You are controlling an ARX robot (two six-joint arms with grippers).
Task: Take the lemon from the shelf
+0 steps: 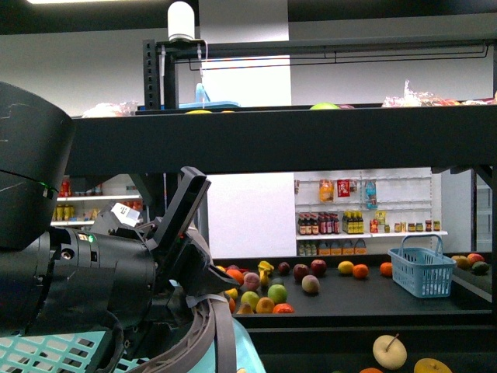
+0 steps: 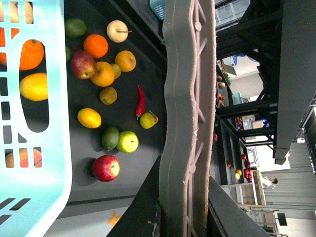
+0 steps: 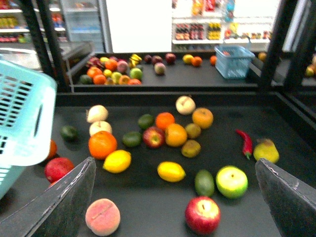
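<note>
Risk notes: right gripper [image 3: 174,161] spread wide, empty, over shelf [image 3: 148,210] deck; lemon [image 3: 171,171] ahead, between its fingers, touching neither. 2nd yellow oval [image 3: 117,161] nearer 1 finger, wrong-pick risk. Avocado [image 3: 204,182] just beside lemon, may get caught as jaws close. Smooth skin may slip, roll off; left gripper [image 2: 190,118] holds basket

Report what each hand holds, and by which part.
Right hand is open and holds nothing. Left hand holds the basket by its handle.
</note>
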